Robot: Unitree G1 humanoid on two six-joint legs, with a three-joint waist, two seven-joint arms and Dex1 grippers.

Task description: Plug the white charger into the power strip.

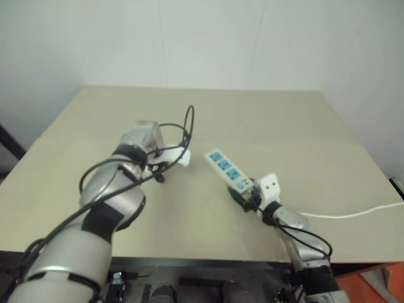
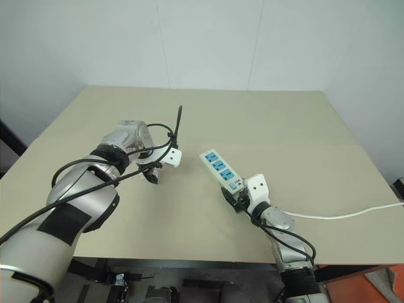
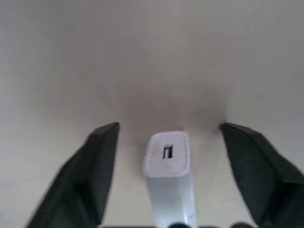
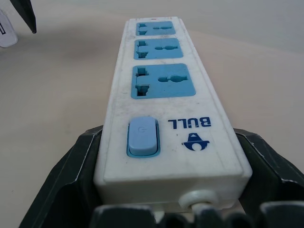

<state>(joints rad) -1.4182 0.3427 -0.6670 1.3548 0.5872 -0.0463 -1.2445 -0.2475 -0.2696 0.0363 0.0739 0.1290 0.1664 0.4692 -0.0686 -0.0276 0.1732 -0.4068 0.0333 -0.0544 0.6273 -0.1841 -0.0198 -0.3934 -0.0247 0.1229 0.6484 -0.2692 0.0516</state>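
The white charger lies on the tan surface between the two black fingers of the left gripper, its end face with a small dark slot turned toward the wrist camera. The jaws stand apart with a clear gap on each side of the charger, so they straddle it without pinching it; neither finger touches it. In the head views the left gripper points steeply down at the surface, well to the left of the power strip, with black cables looping over the wrist.

The power strip lies flat on the surface near its middle, running diagonally away from the right gripper. It is a long white bar with three blue sockets in a row and a pale blue switch at the near end, beside blue lettering. The right gripper is at the switch end, and its dark fingers press against both long sides of the strip, so the jaws are closed on that end and hold it. A thin white cord leaves that same end and trails across the surface toward the right edge. The charger and strip are well apart.
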